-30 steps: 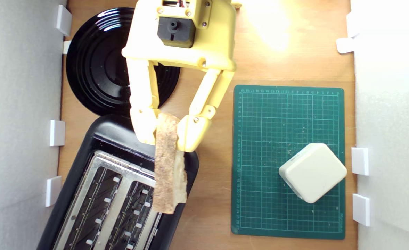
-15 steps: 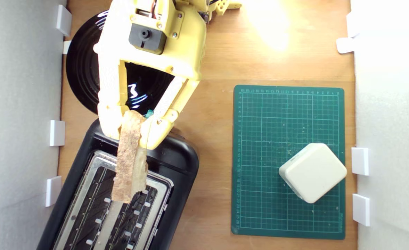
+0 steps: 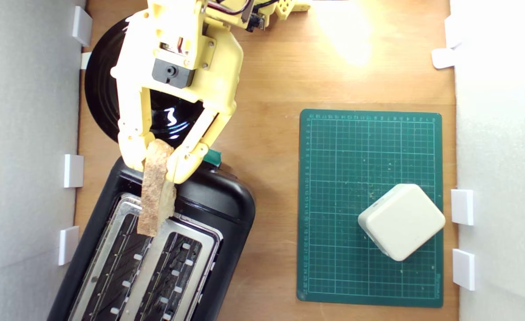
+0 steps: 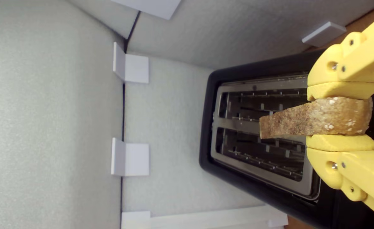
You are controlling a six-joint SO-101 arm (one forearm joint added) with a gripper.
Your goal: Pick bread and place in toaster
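In the exterior view, we are seeing the yellow plastic hand (image 3: 159, 164) clamping the thin, tan-crusted slice of bread (image 3: 154, 196) by its upper end, edge-on, hanging over the large black two-slot toaster with a silver top plate (image 3: 226, 209); we are judging the slice light, dry and crumbly, best pinched across its flat faces near the crust; since the earlier frames it is shifting toward the exterior view's left, now nearing the slot on that side.

In the wrist view, the bread (image 4: 314, 122) is hovering over the divider between the slots of the toaster (image 4: 212, 152); the hand (image 4: 341, 116) is gripping both faces.
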